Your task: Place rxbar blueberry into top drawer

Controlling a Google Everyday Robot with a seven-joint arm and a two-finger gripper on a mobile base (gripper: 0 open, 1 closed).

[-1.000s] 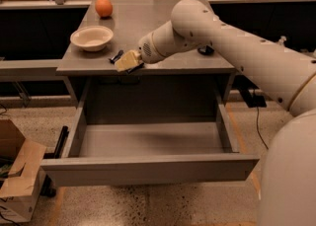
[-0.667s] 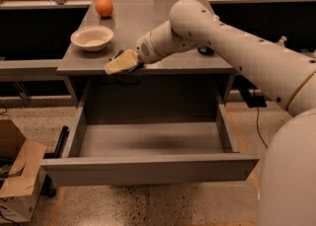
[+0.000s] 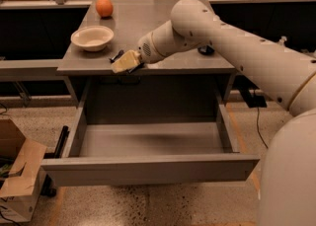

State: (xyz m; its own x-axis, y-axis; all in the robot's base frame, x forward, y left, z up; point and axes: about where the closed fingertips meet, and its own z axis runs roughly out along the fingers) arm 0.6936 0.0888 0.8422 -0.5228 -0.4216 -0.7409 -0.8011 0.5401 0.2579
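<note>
1. The gripper is hovering at the front edge of the table, left of its middle. Its pale tip is pointing down and to the left. Whether it is clenched or released cannot be told.
2. A small dark sliver, seemingly the bar, is showing right against the upper-left side of the gripper's tip, above the table's front edge. Whether it is being gripped or lying on the table cannot be told. Any print on it is too small to read.
3. The white arm is reaching in from the right, crossing over the right half of the table.
4. The drawer is standing pulled far out below the table. Its plain grey front panel is nearest the camera, and its back end is lying under the gripper.
5. A pale bowl is sitting on the table just left of the gripper and apart from it. An orange is lying behind the bowl, near the table's back edge.
6. A small black object is peeking out from behind the arm on the table's right side.
7. A cardboard box is standing on the speckled floor to the left of the drawer.
8. A dark cable is trailing across the floor on the right.
</note>
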